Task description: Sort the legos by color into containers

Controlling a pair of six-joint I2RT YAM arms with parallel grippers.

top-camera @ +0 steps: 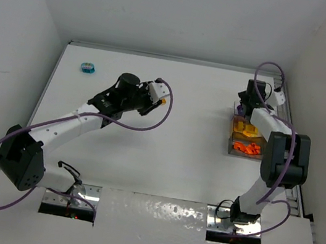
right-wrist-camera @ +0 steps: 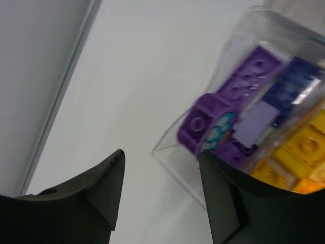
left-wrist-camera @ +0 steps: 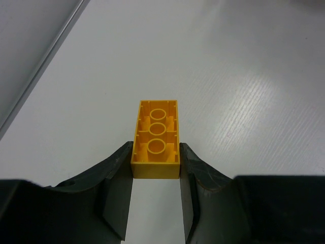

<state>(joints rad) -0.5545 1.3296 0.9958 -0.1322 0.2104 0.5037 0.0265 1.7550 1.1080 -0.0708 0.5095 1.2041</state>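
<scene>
My left gripper [top-camera: 159, 98] is shut on a yellow lego [left-wrist-camera: 156, 140], held underside up between the fingertips above the bare table; in the top view it shows as a small yellow spot [top-camera: 162, 102]. The clear containers [top-camera: 231, 147] stand at the right, holding orange legos [top-camera: 247, 148] and yellow legos [top-camera: 246, 130]. My right gripper [top-camera: 245, 103] is open and empty at their far end. In the right wrist view [right-wrist-camera: 162, 162] its jaws stand wide apart beside a clear bin's corner [right-wrist-camera: 175, 162] that holds purple legos [right-wrist-camera: 238, 96], with yellow legos [right-wrist-camera: 302, 147] beyond. A teal lego [top-camera: 88, 69] lies at the far left.
White walls close the table on the left, back and right. A metal rail [top-camera: 290, 112] runs along the right edge beside the containers. Purple cables loop over both arms.
</scene>
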